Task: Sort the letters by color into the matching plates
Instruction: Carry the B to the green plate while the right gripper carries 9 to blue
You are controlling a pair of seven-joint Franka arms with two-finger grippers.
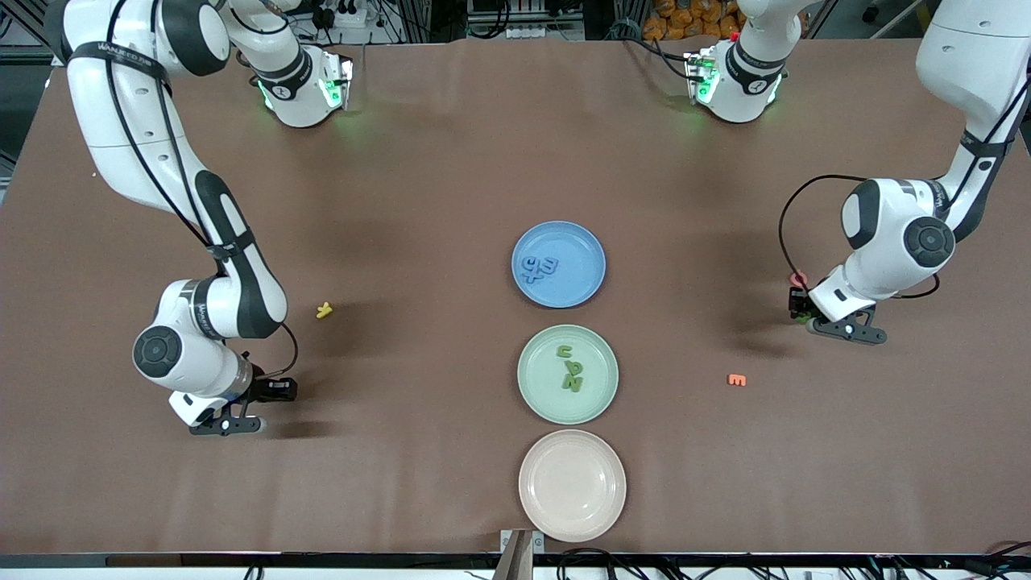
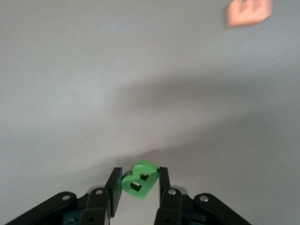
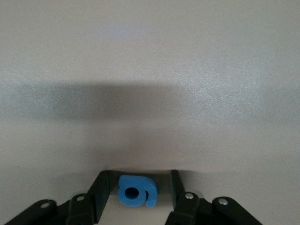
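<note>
Wrist views only — left hand (image 2: 137, 182) pinching green letter (image 2: 138, 182), right hand (image 3: 138, 191) spread around blue letter (image 3: 138, 191).

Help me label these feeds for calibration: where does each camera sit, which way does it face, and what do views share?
Front view: high, across the table, facing the bases; shows right arm, left arm.
Left wrist view: on left wrist, looking down at the table; its jaws clamp a green letter.
Right wrist view: on right wrist, looking down; its open jaws straddle a blue letter.
Shared: front and left wrist views both show the orange letter.
</note>
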